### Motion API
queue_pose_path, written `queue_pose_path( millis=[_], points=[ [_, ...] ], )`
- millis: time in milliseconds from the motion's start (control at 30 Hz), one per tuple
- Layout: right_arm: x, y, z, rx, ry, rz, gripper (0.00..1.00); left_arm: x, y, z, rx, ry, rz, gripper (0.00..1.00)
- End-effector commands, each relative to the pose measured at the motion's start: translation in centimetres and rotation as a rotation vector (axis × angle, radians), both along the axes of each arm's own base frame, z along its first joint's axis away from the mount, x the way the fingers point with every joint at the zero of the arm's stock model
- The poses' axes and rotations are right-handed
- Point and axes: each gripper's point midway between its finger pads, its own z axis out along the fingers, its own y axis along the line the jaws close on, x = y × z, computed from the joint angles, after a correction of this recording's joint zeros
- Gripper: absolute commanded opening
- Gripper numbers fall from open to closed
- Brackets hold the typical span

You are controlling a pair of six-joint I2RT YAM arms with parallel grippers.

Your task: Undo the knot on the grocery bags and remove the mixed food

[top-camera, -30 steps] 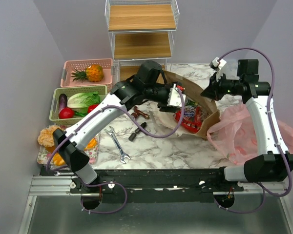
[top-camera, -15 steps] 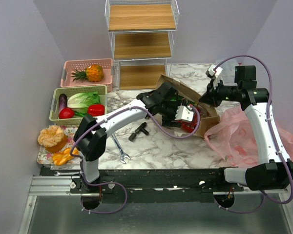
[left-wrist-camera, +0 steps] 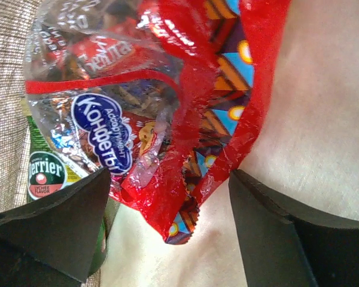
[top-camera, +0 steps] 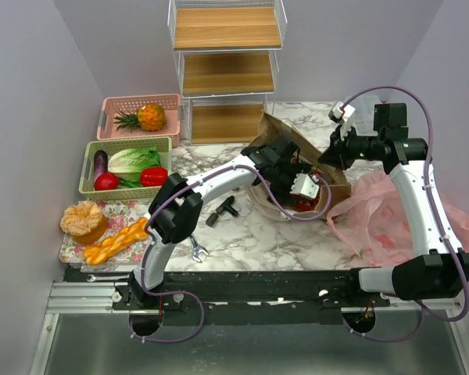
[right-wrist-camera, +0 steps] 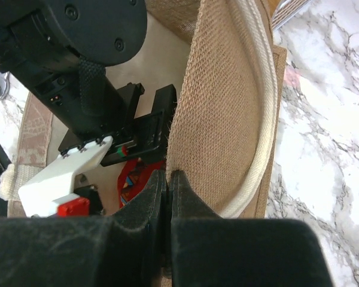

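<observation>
The brown woven fabric bag (top-camera: 275, 129) stands at mid-table, mouth upward. My right gripper (top-camera: 332, 156) is shut on the bag's woven edge (right-wrist-camera: 221, 107), holding it up beside a pale handle (right-wrist-camera: 260, 89). My left gripper (top-camera: 303, 187) reaches inside the bag and is open. Its fingers (left-wrist-camera: 72, 221) stand on either side of the lower corner of the red crinkly snack packet (left-wrist-camera: 185, 119), not closed on it. A green bottle (left-wrist-camera: 45, 176) lies next to the packet. The pink plastic bag (top-camera: 391, 215) lies slack at the right; its knot does not show.
A green basket (top-camera: 87, 168) holds lettuce, eggplant and red vegetables. A pink basket (top-camera: 109, 105) holds a pineapple. A floral tray (top-camera: 70, 251) carries a bun and a braided loaf. A wrench (top-camera: 195, 248) and a black tool (top-camera: 219, 209) lie near the front. A wire shelf (top-camera: 227, 62) stands at the back.
My left arm has moved down and pushed deeper into the brown bag, up to the snack packet. My right gripper has kept its hold on the bag's edge.
</observation>
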Motion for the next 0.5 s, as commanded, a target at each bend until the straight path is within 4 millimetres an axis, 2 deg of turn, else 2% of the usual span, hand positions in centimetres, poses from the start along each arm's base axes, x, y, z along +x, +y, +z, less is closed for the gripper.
queue_pose_path(
  millis=[0,33,67,100,200,300,400,467],
  points=[
    [0.9,0.1,0.5,0.007,0.007,-0.029,0.01,-1.7,0.3,-2.5,0.055,0.037,-0.093,0.83],
    [1.0,0.0,0.4,0.005,0.01,-0.036,0.01,-1.1,0.2,-3.1,0.068,0.031,-0.065,0.81],
    [1.0,0.0,0.3,0.001,0.009,-0.04,0.01,-0.5,-0.3,-2.9,0.067,0.025,-0.039,0.76],
    [1.1,-0.1,0.2,-0.003,0.009,-0.044,0.01,-0.3,-0.5,-2.9,0.07,0.034,-0.028,0.69],
    [1.2,-0.2,0.0,-0.008,0.013,-0.049,0.01,0.7,-1.6,-0.9,0.0,0.003,0.016,0.43],
    [1.2,0.0,0.0,0.003,0.02,-0.04,0.01,1.0,-2.3,2.2,-0.106,-0.048,0.026,0.23],
    [1.3,0.3,0.1,0.015,0.017,-0.031,0.01,0.6,-3.2,6.3,-0.224,-0.037,0.04,0.0],
    [1.5,0.3,0.3,0.02,0.009,-0.033,0.01,0.1,-3.5,9.3,-0.29,0.006,0.056,0.0]
  ],
)
